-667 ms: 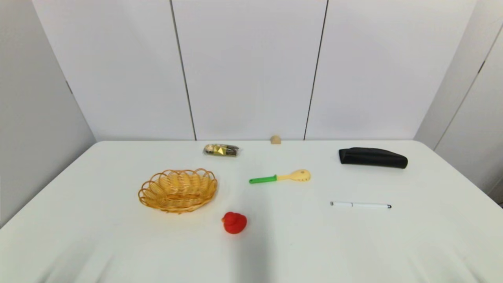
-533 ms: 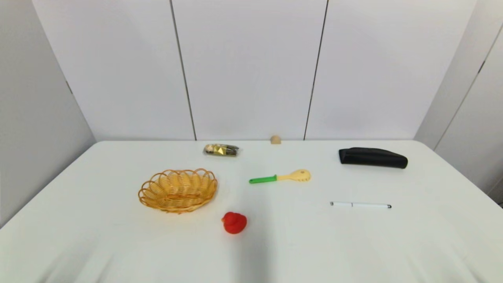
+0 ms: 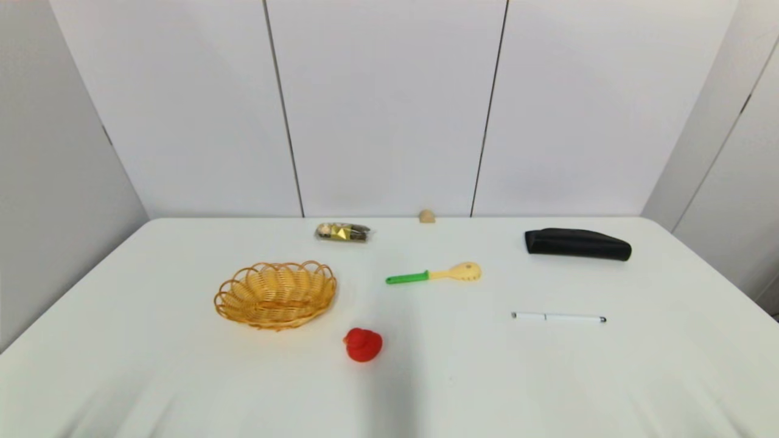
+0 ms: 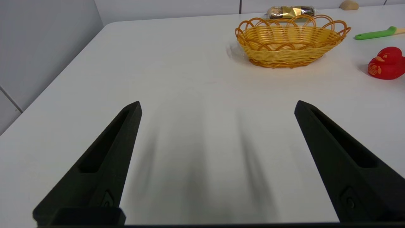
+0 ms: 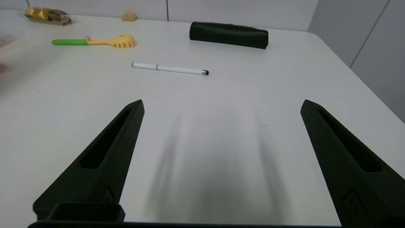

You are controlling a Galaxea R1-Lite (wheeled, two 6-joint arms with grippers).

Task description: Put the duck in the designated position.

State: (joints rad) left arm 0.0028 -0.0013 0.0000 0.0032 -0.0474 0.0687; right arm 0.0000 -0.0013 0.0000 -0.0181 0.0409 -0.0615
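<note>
The small red duck (image 3: 363,345) sits upright on the white table (image 3: 122,340), just right of and nearer than the wicker basket (image 3: 275,294). In the left wrist view the duck (image 4: 386,63) shows beside the basket (image 4: 291,40). My left gripper (image 4: 217,106) is open over bare table on the near left, well short of both. My right gripper (image 5: 221,105) is open too, low over the near right of the table. Neither arm shows in the head view.
A green-handled yellow spoon (image 3: 433,274) lies mid-table, a white pen (image 3: 558,317) to its right, a black case (image 3: 577,244) at the far right. A wrapped snack (image 3: 342,232) and a small tan lump (image 3: 426,216) lie at the far edge.
</note>
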